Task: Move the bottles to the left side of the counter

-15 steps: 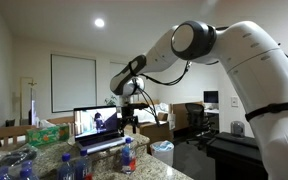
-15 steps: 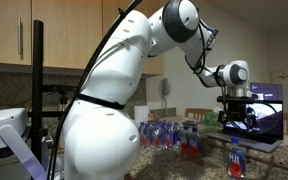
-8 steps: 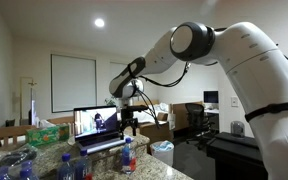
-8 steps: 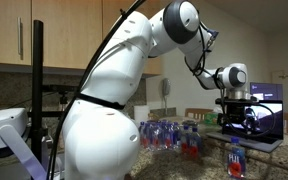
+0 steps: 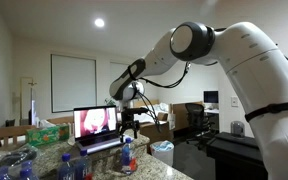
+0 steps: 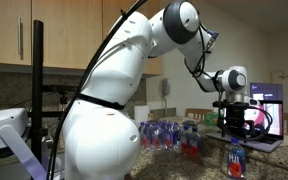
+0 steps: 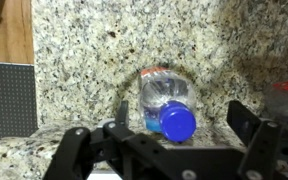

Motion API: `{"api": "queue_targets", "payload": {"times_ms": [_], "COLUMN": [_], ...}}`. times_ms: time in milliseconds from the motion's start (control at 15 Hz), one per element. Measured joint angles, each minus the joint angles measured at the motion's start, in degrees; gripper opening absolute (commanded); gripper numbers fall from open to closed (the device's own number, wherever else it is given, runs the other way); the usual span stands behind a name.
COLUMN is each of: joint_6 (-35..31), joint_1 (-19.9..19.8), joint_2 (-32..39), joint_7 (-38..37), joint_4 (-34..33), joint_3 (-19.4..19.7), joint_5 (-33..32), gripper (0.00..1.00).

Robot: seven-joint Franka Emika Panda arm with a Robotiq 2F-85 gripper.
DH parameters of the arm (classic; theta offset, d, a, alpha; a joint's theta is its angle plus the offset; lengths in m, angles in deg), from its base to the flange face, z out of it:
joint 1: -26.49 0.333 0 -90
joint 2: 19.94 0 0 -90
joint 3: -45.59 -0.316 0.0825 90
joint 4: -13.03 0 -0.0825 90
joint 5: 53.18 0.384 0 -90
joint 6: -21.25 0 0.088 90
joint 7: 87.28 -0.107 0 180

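One small clear bottle with a blue cap (image 7: pixel 170 108) stands upright on the speckled granite counter (image 7: pixel 94 55). It also shows in both exterior views (image 5: pixel 128 156) (image 6: pixel 235 158). My gripper (image 7: pixel 182 118) is open, its jaws wide on either side of the cap and above it. In both exterior views the gripper (image 5: pixel 130 130) (image 6: pixel 234 128) hangs just over that bottle. Several more bottles stand grouped on the counter (image 6: pixel 164 134) (image 5: pixel 24 165).
An open laptop (image 5: pixel 96 128) (image 6: pixel 268 108) stands on the counter just behind the gripper. A red-labelled bottle (image 6: pixel 191 144) stands beside the group. The counter edge and a dark textured slab (image 7: pixel 6 105) lie to the left in the wrist view.
The gripper has come down a little toward the single bottle. The picture on the laptop screen has changed.
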Motion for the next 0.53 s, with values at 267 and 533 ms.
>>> {"api": "queue_targets", "payload": {"times_ms": [267,533], "joint_6": [-0.40,-0.59], "joint_1": [0.00,0.00], "joint_2": [0.01,0.06], "joint_7": [-2.27,-2.91], "joint_4": [0.23,0.25], "joint_3": [0.02,0.08], "joint_5": [0.06,0.07], "gripper": [0.60,0.34]}}
